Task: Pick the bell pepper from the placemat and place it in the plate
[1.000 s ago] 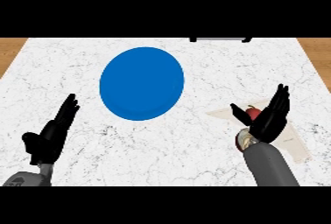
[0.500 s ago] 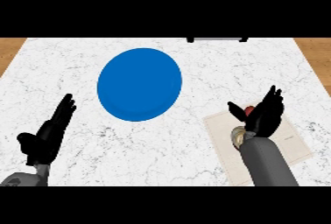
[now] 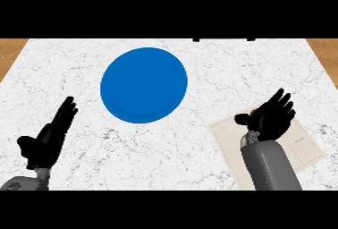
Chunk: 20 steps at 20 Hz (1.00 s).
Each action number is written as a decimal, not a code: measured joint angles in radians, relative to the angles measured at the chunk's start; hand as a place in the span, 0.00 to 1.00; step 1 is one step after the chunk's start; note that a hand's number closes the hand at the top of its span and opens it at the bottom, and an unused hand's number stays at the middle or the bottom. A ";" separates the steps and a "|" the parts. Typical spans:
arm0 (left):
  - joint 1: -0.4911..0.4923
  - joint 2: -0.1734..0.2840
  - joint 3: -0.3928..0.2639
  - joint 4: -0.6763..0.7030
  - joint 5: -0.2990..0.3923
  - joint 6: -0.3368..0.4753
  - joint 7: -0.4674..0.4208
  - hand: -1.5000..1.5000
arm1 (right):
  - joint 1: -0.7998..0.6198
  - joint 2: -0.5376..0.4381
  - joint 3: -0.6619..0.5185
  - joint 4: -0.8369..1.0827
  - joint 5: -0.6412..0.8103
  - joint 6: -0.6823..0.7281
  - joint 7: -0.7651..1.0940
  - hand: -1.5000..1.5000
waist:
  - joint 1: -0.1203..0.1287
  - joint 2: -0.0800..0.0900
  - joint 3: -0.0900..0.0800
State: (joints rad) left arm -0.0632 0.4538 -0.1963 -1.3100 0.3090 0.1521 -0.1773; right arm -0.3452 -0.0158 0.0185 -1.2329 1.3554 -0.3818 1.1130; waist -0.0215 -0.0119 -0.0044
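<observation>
Desk: a white marbled desk [image 3: 198, 147] fills the head view, with strips of brown wood showing past its far left and far right corners.
Far edge: a small dark object [image 3: 223, 40] sits at the desk's back edge, right of centre; too little of it shows to say what it is.
Left hand: the left hand [image 3: 48, 141] shows at the view's lower left, over bare desk, fingers straight and pointing up and away, thumb out to the side. It is open and holds nothing, well apart from every object.
Plate: a blue plate [image 3: 144, 85] lies on the desk left of centre, towards the far side. It looks taller than wide and nothing rests in it.
Placemat: a pale beige placemat [image 3: 305, 145] lies at the right, nearer the robot than the plate, turned at a slant to the desk's edges. The grey right forearm covers much of its middle.
Right hand: the right hand [image 3: 271, 120] hangs over the placemat's far end, fingers spread and fairly straight, thumb out to the left. It is open and grips nothing.
Bell pepper: only a thin reddish sliver of the bell pepper [image 3: 254, 110] peeks out at the hand's upper left edge, seemingly on the placemat; the hand hides the rest, so contact cannot be judged.
</observation>
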 measured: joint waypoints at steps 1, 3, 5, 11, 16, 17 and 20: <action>-0.011 -0.009 -0.001 0.001 -0.003 0.004 0.006 0.50 | 0.008 0.003 0.001 -0.031 0.005 0.031 0.011 0.00 | 0.000 0.001 0.001; -0.011 -0.015 -0.002 -0.011 -0.010 0.001 0.010 0.50 | 0.012 0.008 -0.001 -0.061 0.003 0.072 0.023 0.00 | 0.007 0.004 0.002; -0.012 -0.022 0.006 0.005 -0.017 -0.008 -0.003 0.50 | 0.032 0.011 -0.001 -0.085 -0.003 0.100 0.022 0.00 | 0.011 0.007 0.003; 0.007 -0.045 0.021 0.011 -0.042 -0.030 -0.021 0.50 | 0.029 -0.001 -0.064 -0.083 -0.014 0.158 -0.001 0.00 | 0.020 0.010 0.004; 0.003 -0.049 0.042 0.001 -0.056 -0.041 -0.007 0.50 | 0.027 -0.006 -0.105 -0.071 0.000 0.192 -0.007 0.00 | 0.023 0.009 0.003; 0.003 -0.049 0.047 0.007 -0.061 -0.045 -0.013 0.50 | 0.022 -0.010 -0.119 -0.056 -0.004 0.194 -0.013 0.00 | 0.023 0.010 0.003; -0.003 -0.054 0.060 -0.002 -0.069 -0.058 0.005 0.50 | 0.026 -0.013 -0.150 -0.032 -0.019 0.180 -0.037 1.00 | 0.024 0.005 -0.001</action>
State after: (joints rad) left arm -0.0667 0.3994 -0.1363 -1.3120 0.2395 0.0937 -0.1723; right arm -0.3197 -0.0288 -0.1312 -1.2651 1.3366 -0.2017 1.0765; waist 0.0023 -0.0070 -0.0049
